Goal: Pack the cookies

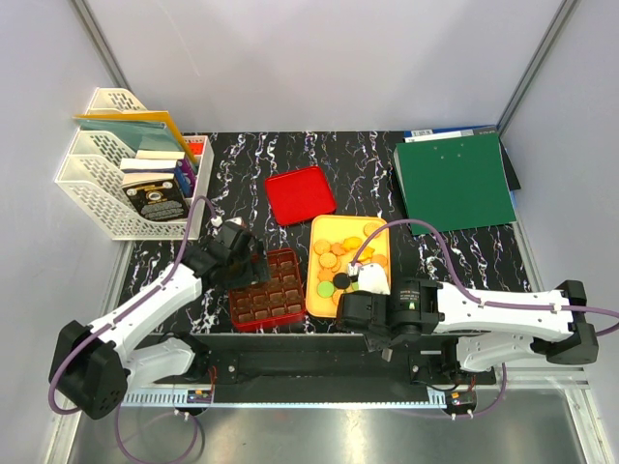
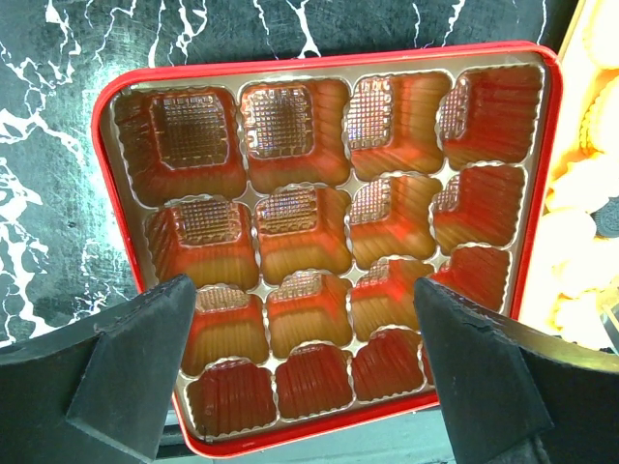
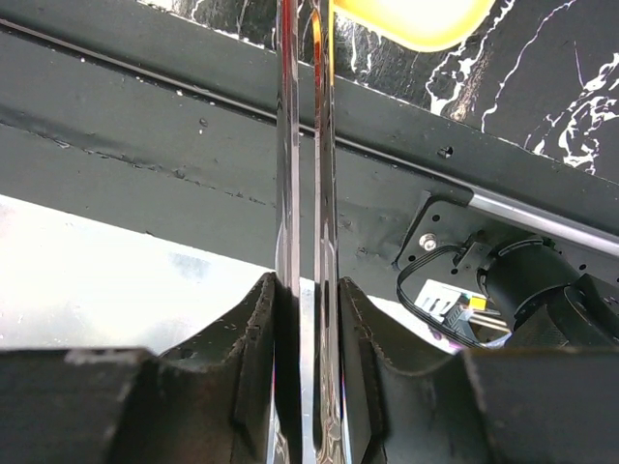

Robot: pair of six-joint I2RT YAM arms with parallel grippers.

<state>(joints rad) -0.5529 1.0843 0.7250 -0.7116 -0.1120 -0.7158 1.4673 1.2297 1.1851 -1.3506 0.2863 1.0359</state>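
Top external view first: black white-veined worktop (image 1: 368, 155), pale walls (image 1: 319, 58) closing it in on three sides. White file rack (image 1: 106, 184) at the far-left corner, green binder (image 1: 455, 181) at the far-right corner, red lid (image 1: 300, 194) lying flat mid-table. The cookies (image 1: 338, 261) sit on the yellow tray (image 1: 334, 227) toward the near edge, mostly orange, two green, one black. Just left of it is the red grid box (image 1: 271, 295), every visible cell bare.

My left gripper (image 2: 305, 290) hovers over that box, jaws spread wide, nothing in them. My right gripper (image 3: 308, 290) is clamped tight on thin metal tongs (image 3: 305, 145).

The tong tips run off the top of the right wrist view. My right arm covers the tray's near end from above. In the left wrist view the cookies are washed-out pale blobs at the right edge.
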